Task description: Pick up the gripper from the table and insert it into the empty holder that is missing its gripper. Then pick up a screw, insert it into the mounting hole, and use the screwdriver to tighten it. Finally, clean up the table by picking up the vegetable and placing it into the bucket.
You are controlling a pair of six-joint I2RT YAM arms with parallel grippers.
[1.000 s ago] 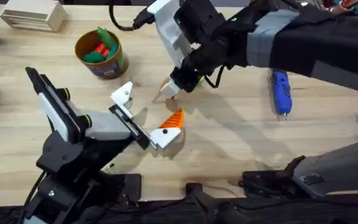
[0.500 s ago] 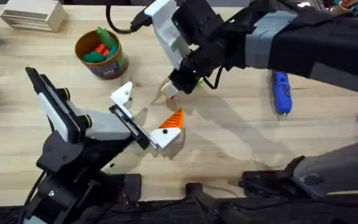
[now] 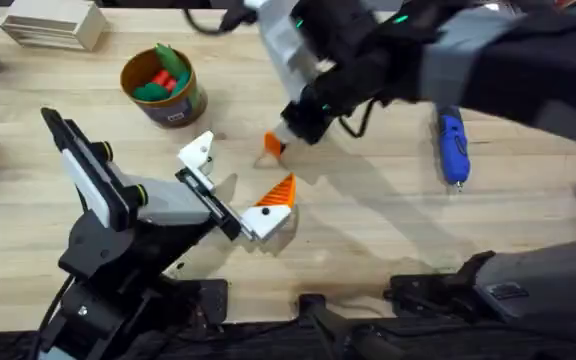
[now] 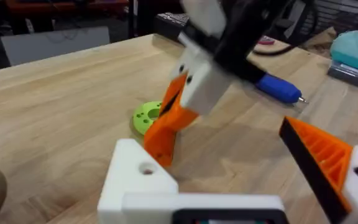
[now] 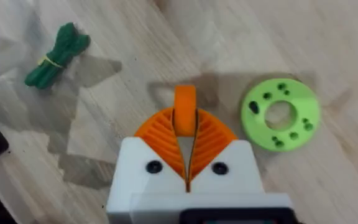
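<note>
Fingers of the right gripper [image 5: 187,163] are pinched on the gripper [image 5: 185,114], held just above the table [image 3: 368,230] beside a green ring [image 5: 280,113], with the vegetable [image 5: 57,54] farther off. Left gripper [image 3: 230,190] stands wide apart, its far holder [image 3: 198,150] bare, while the screwdriver [image 3: 452,147] lies at right and the bucket [image 3: 163,90] far left.

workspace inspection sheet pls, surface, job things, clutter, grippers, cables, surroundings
surface: pale wood table.
job's things: orange gripper lifted, held by right gripper; white holder bare; screwdriver lying flat; vegetable on table; bucket holds toy food.
clutter: green ring, wooden box.
grippers: left gripper open, one orange pad; right shut.
cables: black cable behind the right arm.
surroundings: room with shelving behind the table.
</note>
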